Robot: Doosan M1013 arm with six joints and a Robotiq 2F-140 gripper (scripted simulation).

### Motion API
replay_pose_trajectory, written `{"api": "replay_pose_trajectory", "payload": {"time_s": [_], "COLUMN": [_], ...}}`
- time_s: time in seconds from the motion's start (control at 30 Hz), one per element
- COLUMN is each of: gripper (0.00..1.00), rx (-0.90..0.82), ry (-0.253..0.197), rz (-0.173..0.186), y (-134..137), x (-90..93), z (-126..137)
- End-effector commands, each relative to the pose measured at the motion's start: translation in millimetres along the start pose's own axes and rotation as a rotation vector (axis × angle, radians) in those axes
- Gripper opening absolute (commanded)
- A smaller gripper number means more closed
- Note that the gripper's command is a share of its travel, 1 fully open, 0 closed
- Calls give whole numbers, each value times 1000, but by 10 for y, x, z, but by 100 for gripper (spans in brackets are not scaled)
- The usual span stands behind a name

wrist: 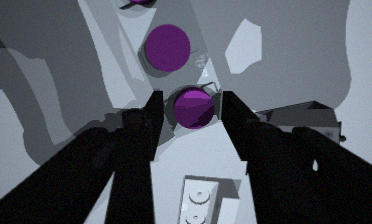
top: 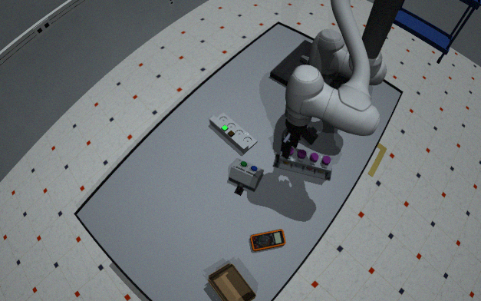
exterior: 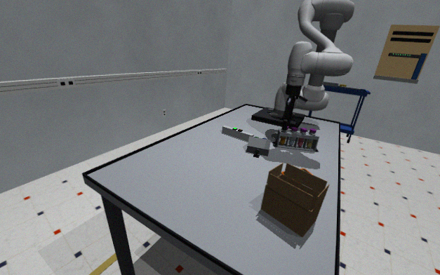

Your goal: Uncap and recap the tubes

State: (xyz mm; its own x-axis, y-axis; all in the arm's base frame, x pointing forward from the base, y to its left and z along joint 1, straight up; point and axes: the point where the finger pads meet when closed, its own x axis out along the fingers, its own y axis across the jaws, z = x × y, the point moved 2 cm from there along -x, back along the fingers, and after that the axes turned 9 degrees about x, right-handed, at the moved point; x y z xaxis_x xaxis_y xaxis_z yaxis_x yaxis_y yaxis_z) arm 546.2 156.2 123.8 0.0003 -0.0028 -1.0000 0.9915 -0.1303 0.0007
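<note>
While the arm leans over the decapping station (top: pixel 305 171), the gripper (wrist: pixel 192 103) points straight down at the tube at 1 end of the row. The fingers stand part-way apart, 1 on each side of that tube's purple cap (wrist: pixel 193 108). A thin gap shows on both sides, so they grip nothing. The cap sits on its tube, directly between the fingertips.

Just beyond the fingertips in the wrist view lies the next purple cap (wrist: pixel 167 47), and the edge of a 3rd shows at the frame's top. From the exterior view the rack's 4 tubes (exterior: pixel 297 142) hold fills of different colours, each under a purple cap.

Near the fingers, on the side away from the rack, the cap tray (top: pixel 238 143) lies on the desk (top: pixel 165 192). Its 4 nests hold no caps, and its green lamp (top: pixel 224 127) is lit. The key housing (top: pixel 243 177) stands between tray and rack, carrying the green key (top: pixel 243 163) and the blue key (top: pixel 254 168).

Well apart from the fingers lie an orange multimeter (top: pixel 268 239) and an open cardboard box (top: pixel 232 286); what is in the box I cannot tell.
</note>
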Motion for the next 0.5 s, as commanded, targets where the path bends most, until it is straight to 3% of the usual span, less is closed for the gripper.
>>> {"api": "replay_pose_trajectory", "payload": {"time_s": [0.0,0.13,0.47], "gripper": [41,41,41], "rx": [0,0,-400], "ry": [1,1,0], "rz": [1,1,1], "y": [3,4,3], "x": [-6,-6,-16], "z": [-2,-2,-3]}}
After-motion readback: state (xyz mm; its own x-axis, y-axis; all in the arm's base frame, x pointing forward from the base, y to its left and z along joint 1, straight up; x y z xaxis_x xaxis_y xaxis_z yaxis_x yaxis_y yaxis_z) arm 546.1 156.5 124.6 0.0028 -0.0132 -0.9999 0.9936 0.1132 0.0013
